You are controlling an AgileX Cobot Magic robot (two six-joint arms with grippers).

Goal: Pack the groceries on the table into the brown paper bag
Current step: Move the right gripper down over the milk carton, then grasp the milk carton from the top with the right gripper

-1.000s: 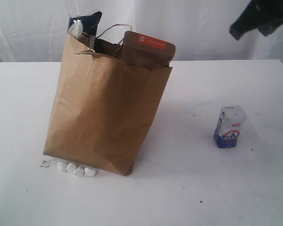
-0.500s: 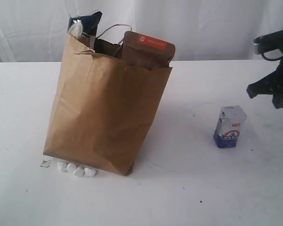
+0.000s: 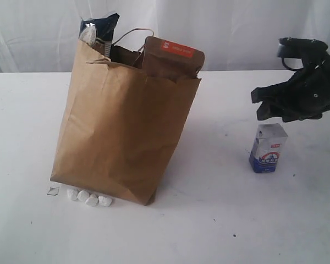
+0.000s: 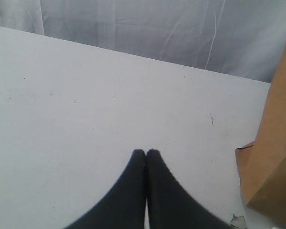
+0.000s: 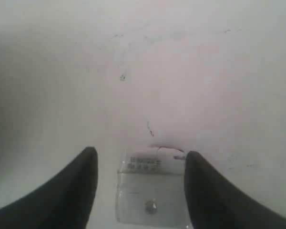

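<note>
One item still out: small blue-white carton point(image 3: 268, 147), upright on the table point(image 3: 220, 220), directly under the right gripper point(image 5: 140, 155), close to it but not touching.
Change: within the last second the right arm swung in from the far upper corner of the exterior view and now sits over the carton. Its jaws were pressed together then and are parted now.
Meaning: reads as the approach for the last pick. No grasp yet.
Right gripper: about half spread, empty, touching nothing. The wrist view frames the carton top between the two fingers, with the gap a little wider than the carton.
Next, my call: drop straight down and close on the side faces. It's a light box and could tip or skid if one finger lands first.
Brown paper bag point(image 3: 121, 132): well off toward the left arm's side of that gripper, standing with a slight lean.
In bag: orange-labelled brown pouch point(image 3: 173, 58) and dark spaghetti packet point(image 3: 99, 27) poke above the rim. Other contents are hidden.
White pebble-like bits point(image 3: 88, 197): at the bag's foot, not for packing.
Left gripper point(image 4: 146, 151): farthest from the carton, clenched with tips touching, nothing held, the bag's corner just beside it.
</note>
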